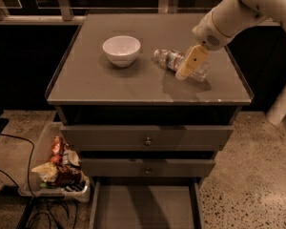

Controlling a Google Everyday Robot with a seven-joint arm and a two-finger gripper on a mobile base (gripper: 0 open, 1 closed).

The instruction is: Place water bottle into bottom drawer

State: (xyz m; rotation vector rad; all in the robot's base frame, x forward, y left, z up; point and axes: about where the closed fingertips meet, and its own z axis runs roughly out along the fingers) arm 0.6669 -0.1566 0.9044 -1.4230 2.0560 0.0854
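one gripper (185, 70) at one water bottle (168, 58)

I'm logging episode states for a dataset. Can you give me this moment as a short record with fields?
water bottle: lying on its side on the cabinet top, right of the white bowl
end effector: over the bottle's middle, contact unclear
bottom drawer: pulled open, bottle not yet in it
upper drawers: both shut

Water bottle (165, 57) flat under jaws; btm drawer (145, 208) open.
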